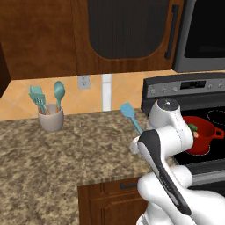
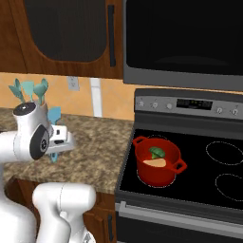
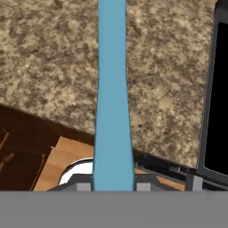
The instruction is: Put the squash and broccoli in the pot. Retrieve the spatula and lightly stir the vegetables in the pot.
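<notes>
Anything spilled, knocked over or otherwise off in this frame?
Nothing stands out. The squash and broccoli sit inside the pot on the stove, the utensil cup stands upright, and the gripper holds the spatula above the counter.

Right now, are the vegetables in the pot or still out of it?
In. The broccoli and the squash both lie inside the red pot on the stove.

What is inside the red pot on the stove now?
Inside the pot lie the broccoli and, beside it, the squash. The pot's floor under them is covered, so nothing more can be told.
</notes>
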Controlling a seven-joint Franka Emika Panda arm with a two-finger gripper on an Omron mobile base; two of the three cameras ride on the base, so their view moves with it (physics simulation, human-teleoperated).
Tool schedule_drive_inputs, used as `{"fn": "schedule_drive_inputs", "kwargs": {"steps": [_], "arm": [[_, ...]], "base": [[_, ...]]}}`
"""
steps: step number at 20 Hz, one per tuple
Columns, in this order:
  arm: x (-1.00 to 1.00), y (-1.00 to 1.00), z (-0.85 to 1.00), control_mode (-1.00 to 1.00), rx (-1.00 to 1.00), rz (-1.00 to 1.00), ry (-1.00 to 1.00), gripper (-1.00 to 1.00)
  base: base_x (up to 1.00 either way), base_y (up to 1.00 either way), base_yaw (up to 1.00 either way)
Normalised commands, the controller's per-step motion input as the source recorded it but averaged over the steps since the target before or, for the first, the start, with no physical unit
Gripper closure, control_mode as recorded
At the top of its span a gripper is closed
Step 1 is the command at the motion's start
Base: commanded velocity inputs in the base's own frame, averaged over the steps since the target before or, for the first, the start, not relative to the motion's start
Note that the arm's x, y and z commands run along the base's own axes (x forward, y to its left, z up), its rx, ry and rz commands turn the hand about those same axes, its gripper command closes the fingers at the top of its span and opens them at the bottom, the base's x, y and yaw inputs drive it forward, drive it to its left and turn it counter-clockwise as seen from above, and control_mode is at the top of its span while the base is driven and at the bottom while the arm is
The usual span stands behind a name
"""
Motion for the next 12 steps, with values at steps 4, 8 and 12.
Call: {"fn": "schedule_drive_inputs", "kwargs": {"steps": [4, 8, 12], "arm": [[0.0, -0.42, 0.47, -1.0, 0.0, 0.03, 0.04, 1.0], [0.1, -0.54, 0.09, -1.0, 0.08, 0.0, 0.09, 1.0], [0.01, -0.42, 0.08, -1.0, 0.18, 0.0, 0.0, 1.0]], "base": [[0.0, 0.0, 0.0], [0.0, 0.0, 0.0], [0.0, 0.0, 0.0]]}}
